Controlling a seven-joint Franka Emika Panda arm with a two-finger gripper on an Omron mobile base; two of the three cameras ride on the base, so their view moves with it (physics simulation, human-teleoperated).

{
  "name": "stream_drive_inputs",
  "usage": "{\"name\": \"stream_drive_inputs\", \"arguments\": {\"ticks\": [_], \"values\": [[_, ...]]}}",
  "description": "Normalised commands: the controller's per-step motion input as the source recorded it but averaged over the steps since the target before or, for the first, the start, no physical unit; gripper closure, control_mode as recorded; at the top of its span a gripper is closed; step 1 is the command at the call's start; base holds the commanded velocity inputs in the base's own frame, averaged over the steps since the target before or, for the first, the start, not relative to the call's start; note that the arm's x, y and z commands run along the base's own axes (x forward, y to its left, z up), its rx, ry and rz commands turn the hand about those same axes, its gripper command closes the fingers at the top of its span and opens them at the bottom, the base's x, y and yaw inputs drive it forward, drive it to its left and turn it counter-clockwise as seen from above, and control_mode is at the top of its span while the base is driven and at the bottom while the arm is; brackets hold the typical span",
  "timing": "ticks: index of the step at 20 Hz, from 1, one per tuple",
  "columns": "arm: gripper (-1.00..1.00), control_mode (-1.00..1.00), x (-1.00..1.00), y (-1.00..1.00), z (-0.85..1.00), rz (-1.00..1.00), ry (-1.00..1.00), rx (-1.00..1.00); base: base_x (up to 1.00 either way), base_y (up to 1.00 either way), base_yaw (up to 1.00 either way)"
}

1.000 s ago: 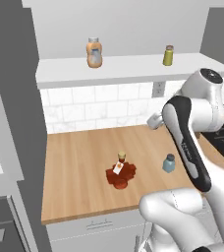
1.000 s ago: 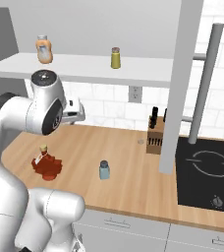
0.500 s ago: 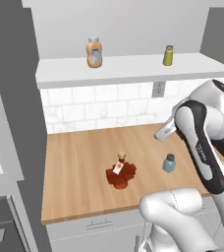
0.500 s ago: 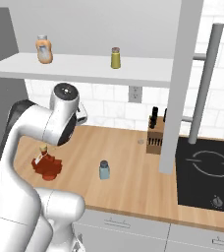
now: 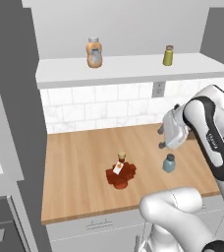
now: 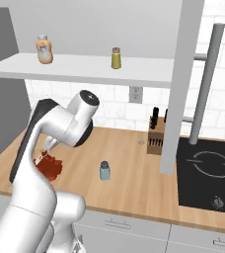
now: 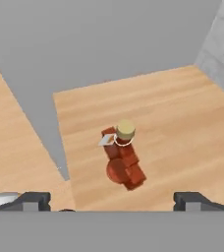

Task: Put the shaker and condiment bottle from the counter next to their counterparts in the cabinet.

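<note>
The dark red leaf-shaped condiment bottle [image 5: 120, 173] with its gold cap stands upright on the wooden counter [image 5: 74, 162]. The hand view has this bottle [image 7: 124, 160] at its centre. To its right stands the small blue-grey shaker [image 5: 169, 163], which the right base view places [image 6: 104, 170] near the counter's front. My gripper [image 5: 161, 138] hangs open above the counter, above and to the right of the bottle. Its fingertips [image 7: 35, 201] are spread wide with nothing between them. On the white shelf [image 5: 133, 69] stand the orange bottle [image 5: 94, 52] and the yellow-olive shaker [image 5: 168, 55].
A dark knife block [image 6: 157, 133] stands at the tiled back wall. Beside it a grey column [image 6: 178, 89] rises, with a black cooktop [image 6: 208, 170] to its right. A tall grey unit [image 5: 8, 123] bounds the counter's left end.
The arm has swung down from beside the shelf and lowered the hand over the counter, now pointed at the red bottle. Bottle and shaker have not moved.
</note>
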Motion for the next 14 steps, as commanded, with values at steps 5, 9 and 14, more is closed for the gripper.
{"name": "stream_drive_inputs", "arguments": {"ticks": [5,9,14], "values": [[-1.00,-1.00,0.00,0.00,-0.11,0.39,-0.07,0.00,0.00,0.00,0.00],[-1.00,-1.00,0.00,0.06,-0.03,0.29,-0.06,0.00,0.00,0.00,0.00],[-1.00,-1.00,0.00,0.26,-0.09,0.13,-0.03,0.00,0.00,0.00,0.00]]}}
